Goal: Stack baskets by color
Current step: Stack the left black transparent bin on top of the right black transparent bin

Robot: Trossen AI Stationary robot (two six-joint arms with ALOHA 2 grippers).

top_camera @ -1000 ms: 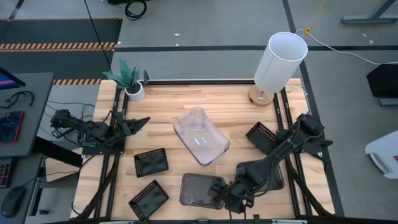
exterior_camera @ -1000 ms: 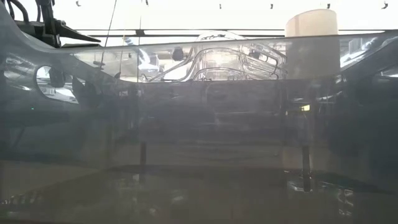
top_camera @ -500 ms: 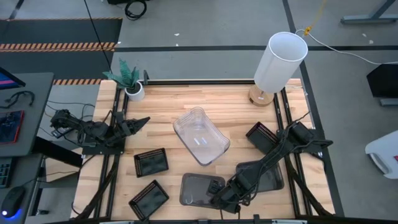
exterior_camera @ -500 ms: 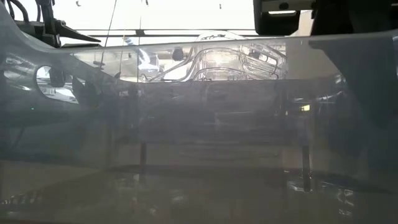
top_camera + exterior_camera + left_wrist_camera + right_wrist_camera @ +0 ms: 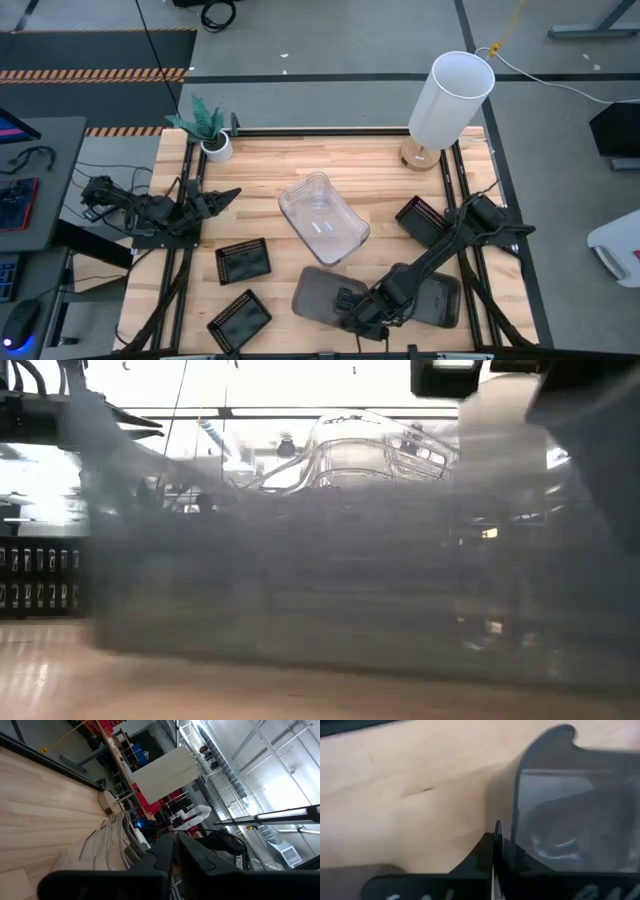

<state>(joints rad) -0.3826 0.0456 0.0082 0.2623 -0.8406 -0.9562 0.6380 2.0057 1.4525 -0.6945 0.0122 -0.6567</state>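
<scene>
My right gripper (image 5: pixel 350 308) is shut on the left one of two smoky-grey baskets (image 5: pixel 322 292) near the table's front edge. This basket fills the low view as a blurred grey wall (image 5: pixel 330 580). The second smoky-grey basket (image 5: pixel 438 300) lies under my right arm. A clear basket (image 5: pixel 322 218) rests on its base at the table's middle. Black slatted baskets lie at the left (image 5: pixel 243 262), the front left (image 5: pixel 238 320) and the right (image 5: pixel 420 220). My left gripper (image 5: pixel 230 195) waits shut at the table's left edge, and its shut fingers (image 5: pixel 175 852) show in the left wrist view. My right gripper pinches the upper edge of the grey basket's right end wall (image 5: pixel 506 827), one finger inside the basket and one outside. The fingers come from above, slanting down toward the table's left. The wall runs edge-on between them. Whether the basket's base is clear of the table, I cannot tell.
A tall white lamp shade (image 5: pixel 450 98) stands at the far right corner, and a small white pot with a green plant (image 5: pixel 208 128) at the far left. Bare wood lies along the far side between them (image 5: pixel 330 160).
My right gripper has sunk onto the grey basket's right end wall and shut on it. The basket has since shifted. In the low view its left end has drawn toward the right, uncovering a black basket and the table top.
</scene>
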